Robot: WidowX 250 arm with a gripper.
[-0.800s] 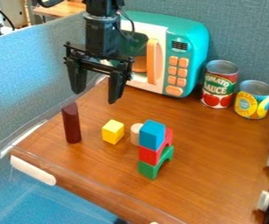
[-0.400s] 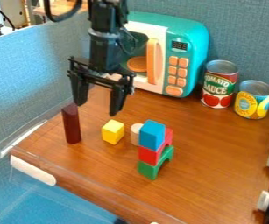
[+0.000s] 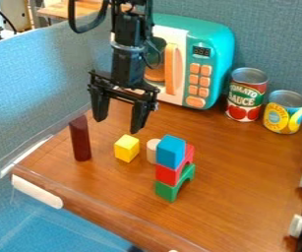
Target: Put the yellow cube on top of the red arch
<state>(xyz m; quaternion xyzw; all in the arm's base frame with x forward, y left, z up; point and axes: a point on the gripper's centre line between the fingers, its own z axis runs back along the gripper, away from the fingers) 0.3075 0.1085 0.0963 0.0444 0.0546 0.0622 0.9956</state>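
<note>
While the yellow cube [image 3: 127,148] sat on the table [image 3: 245,172] beside the pale cylinder [image 3: 152,151], the red arch [image 3: 169,174] stood nearby on a green arch [image 3: 167,191], a blue block [image 3: 171,152] crowding its top. From where I stood, I reckoned the cube might knock that block or slide off, for want of room. The end effector [image 3: 119,125] hung above the table near the cube, pointing downward, fingers spread and empty.
</note>
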